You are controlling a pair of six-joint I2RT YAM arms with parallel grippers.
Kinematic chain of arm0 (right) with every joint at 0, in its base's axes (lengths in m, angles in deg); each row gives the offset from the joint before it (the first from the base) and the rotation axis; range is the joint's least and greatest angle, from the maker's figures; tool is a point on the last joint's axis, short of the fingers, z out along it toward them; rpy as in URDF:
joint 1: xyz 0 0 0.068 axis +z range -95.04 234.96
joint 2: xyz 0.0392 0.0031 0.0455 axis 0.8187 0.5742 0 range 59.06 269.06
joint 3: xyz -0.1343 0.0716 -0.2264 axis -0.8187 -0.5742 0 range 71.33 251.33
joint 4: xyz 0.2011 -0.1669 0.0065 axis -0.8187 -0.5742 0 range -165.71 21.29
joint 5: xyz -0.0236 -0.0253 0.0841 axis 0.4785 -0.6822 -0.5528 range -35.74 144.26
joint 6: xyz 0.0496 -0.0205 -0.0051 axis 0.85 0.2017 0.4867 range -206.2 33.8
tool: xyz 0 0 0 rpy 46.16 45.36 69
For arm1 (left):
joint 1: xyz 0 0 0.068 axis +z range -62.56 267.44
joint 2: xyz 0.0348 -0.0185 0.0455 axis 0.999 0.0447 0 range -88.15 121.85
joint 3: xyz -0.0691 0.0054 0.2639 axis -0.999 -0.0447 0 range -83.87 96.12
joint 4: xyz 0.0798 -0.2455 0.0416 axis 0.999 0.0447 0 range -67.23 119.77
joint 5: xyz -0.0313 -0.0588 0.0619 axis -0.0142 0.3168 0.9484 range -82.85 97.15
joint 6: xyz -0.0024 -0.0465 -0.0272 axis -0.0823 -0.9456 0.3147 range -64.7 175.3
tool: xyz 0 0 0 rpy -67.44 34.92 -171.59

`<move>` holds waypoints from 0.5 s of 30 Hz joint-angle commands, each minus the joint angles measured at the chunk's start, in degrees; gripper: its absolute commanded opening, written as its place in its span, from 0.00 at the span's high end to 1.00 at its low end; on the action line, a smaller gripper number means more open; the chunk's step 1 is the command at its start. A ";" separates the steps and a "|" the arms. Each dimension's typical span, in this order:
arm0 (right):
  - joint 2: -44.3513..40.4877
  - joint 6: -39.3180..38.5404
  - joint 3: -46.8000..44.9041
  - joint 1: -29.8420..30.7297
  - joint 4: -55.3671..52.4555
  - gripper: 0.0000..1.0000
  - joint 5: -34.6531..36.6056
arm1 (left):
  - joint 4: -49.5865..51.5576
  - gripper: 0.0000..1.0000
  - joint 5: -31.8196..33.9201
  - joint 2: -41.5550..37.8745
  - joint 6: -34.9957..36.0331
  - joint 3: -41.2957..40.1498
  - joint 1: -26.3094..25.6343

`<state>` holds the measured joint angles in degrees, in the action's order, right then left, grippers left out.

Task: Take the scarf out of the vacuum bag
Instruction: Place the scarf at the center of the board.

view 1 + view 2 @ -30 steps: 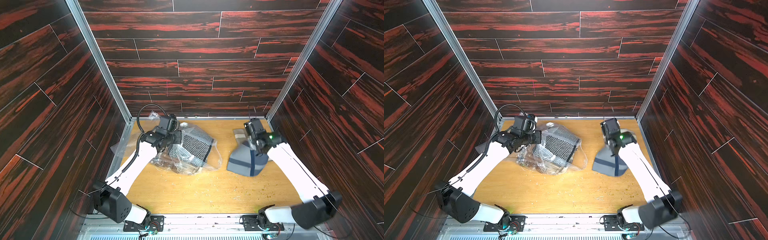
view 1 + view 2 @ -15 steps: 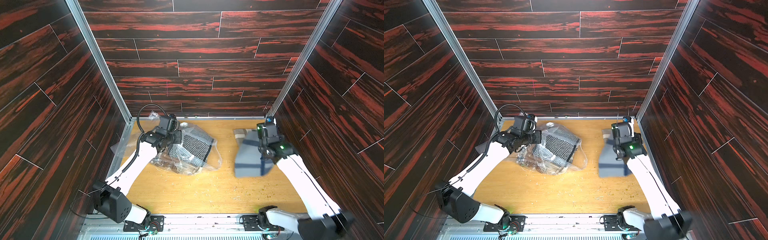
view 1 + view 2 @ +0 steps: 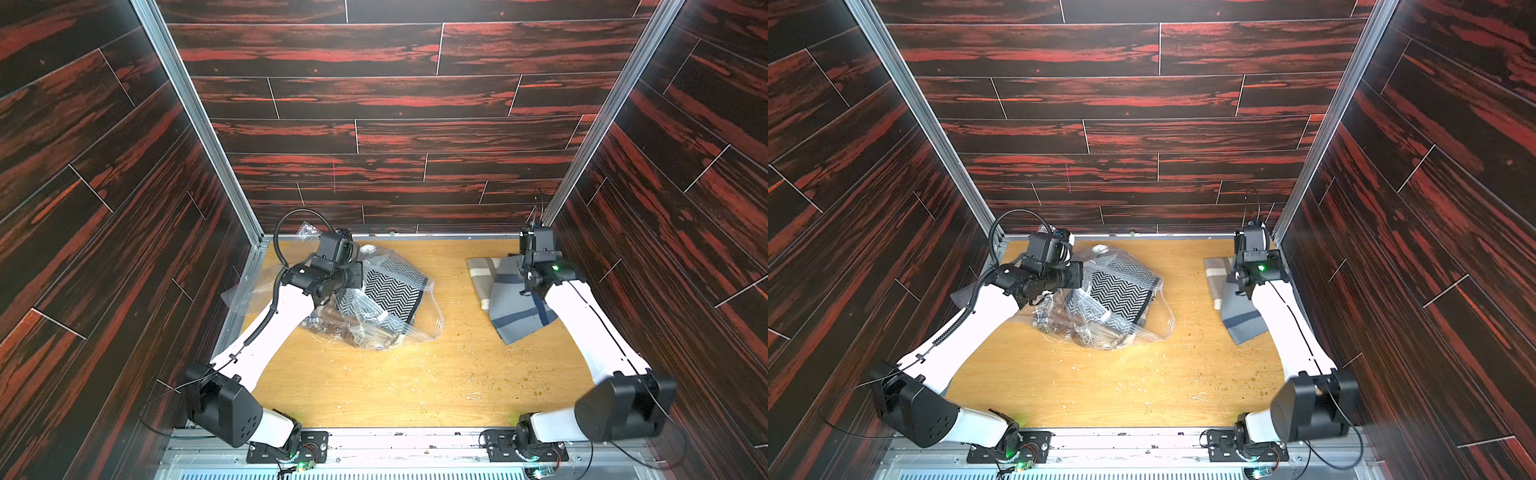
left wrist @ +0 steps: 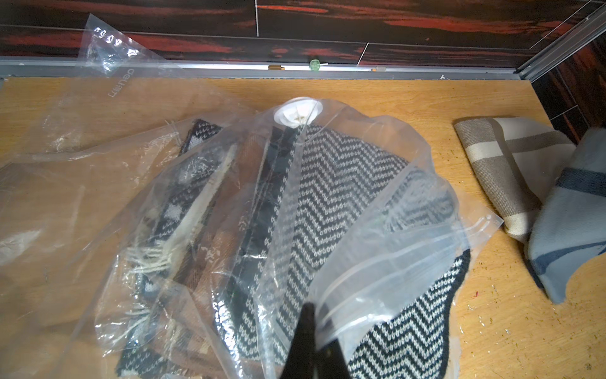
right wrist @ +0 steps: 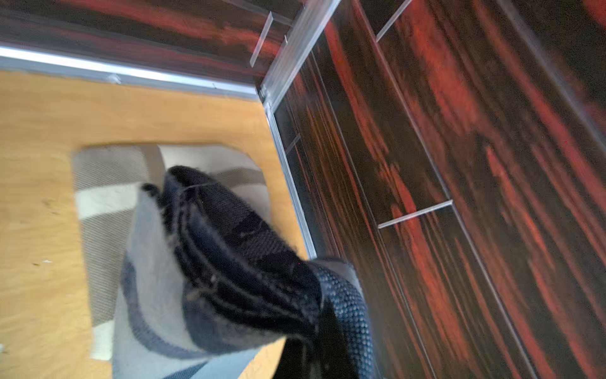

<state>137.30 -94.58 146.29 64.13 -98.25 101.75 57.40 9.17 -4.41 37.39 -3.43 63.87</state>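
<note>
1. My left end effector (image 4: pixel 311 328) is clamped tight on the vacuum bag (image 4: pixel 377 262), pinching the clear plastic right by the zip strip (image 4: pixel 393 259). That edge is held up off the surface (image 3: pixel 395 386).
2. The bag sits on the left half of the surface, crumpled and puffy, with its round white valve disc (image 4: pixel 297 111) on the side toward the back wall.
3. Stuff inside the bag: a black-and-white zigzag scarf (image 3: pixel 392 293), plus a brown fringed scarf (image 4: pixel 210 262) bunched up next to it.
4. My right end effector (image 5: pixel 324 328) is closed on a grey scarf (image 3: pixel 519 316) with navy stripes. So that one is out of the bag, well apart from it, over by the right wall near the back corner.
5. The grey scarf hangs down from the grip and overlaps a beige plaid scarf (image 3: pixel 482 274) that lies flat on the surface underneath.
6. Can't really tell whether the grey one's lower corner touches the surface or just dangles. The right wrist view is pretty blurry.
7. There are little crumbs and flecks scattered over the surface in front of both scarves.
</note>
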 commanded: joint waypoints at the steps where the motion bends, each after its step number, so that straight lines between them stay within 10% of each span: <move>1: -10.85 -2.17 -5.81 1.39 9.61 1.00 -0.67 | -0.77 1.00 1.22 -2.44 0.07 -0.62 0.47; 15: 18.11 -4.55 6.15 -8.32 21.70 1.00 -7.20 | -0.72 1.00 2.61 -2.28 0.33 -0.65 0.46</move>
<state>151.50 -97.49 148.02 57.66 -83.43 96.37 57.36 9.89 -4.43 37.43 -3.56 63.87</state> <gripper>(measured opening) 0.066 0.054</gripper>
